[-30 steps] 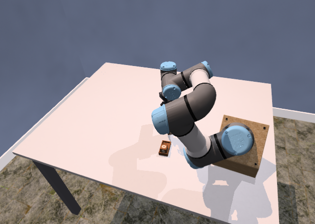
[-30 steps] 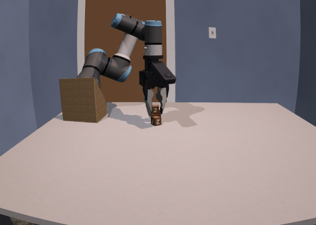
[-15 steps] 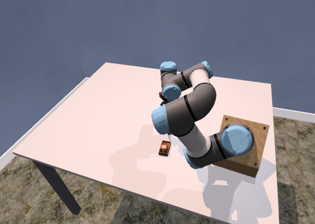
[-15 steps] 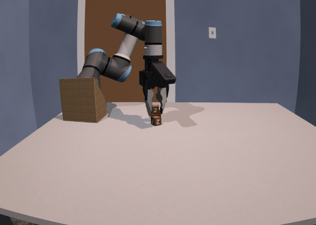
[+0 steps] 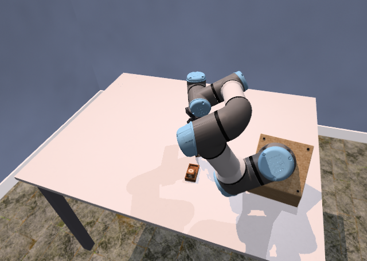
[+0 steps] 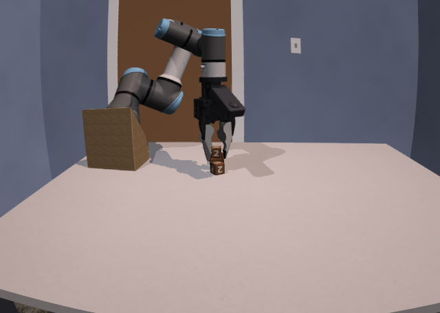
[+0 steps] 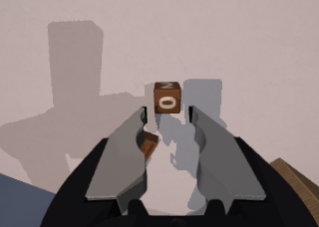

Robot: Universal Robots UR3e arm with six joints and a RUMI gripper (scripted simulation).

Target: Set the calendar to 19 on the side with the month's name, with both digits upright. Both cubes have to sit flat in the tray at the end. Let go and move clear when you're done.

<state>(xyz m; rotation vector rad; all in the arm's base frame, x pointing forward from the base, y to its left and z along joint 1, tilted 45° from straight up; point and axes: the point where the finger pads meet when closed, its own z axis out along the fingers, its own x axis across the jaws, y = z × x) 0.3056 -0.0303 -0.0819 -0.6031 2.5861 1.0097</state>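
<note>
From where I stand, the little brown tray sits on the worktop. It has one number cube in it, with a 0 on top and a 2 on a side. I can't tell if that cube sits quite flat. The other cube is out of the tray, down on the worktop near it. It shows a 0 and a 2 as well — so the tray has just one of its two cubes, and 19 is not made.

The robot's fingers point down near the loose cube. They are partly open, with a gap between them, and hold nothing. The arm reaches over from a big wooden block. I can't read the month's name on the tray — it is too small from here.
</note>
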